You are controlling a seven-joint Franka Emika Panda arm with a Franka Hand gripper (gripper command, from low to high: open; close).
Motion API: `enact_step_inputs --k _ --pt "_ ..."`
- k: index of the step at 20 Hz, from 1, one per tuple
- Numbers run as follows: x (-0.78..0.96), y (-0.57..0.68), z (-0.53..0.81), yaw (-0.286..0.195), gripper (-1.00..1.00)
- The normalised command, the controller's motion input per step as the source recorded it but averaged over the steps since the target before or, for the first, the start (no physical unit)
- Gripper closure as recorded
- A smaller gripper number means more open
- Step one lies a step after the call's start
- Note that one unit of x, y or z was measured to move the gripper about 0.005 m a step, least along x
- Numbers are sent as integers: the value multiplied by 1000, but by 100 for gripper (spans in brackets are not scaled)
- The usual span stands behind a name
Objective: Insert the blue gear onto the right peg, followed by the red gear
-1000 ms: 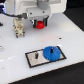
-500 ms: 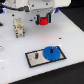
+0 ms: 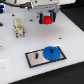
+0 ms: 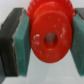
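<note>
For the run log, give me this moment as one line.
blue gear: on plate | red gear: held above table | gripper: shut on red gear | left peg: bare

**Plastics and finishes on the bench**

The red gear [image 4: 47, 36] looked like glossy moulded plastic, catching small highlights near its hub. The fingers [image 4: 23, 44] pressing it carried matt teal pads, rubbery in look, backed by dull black. The blue gear [image 3: 52, 52] appeared smooth plastic on a white plate [image 3: 36, 58] with black border. The table [image 3: 70, 35] was smooth white.

Open table [image 3: 70, 37] lies between the raised jaws and the blue gear [image 3: 50, 53]
</note>
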Motion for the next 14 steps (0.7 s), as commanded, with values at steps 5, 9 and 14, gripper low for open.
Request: enact_step_inputs --k 5,9,14 --pt "796 0 358 0 100" --pt "796 -5 324 0 100" --pt "840 -31 278 0 100"
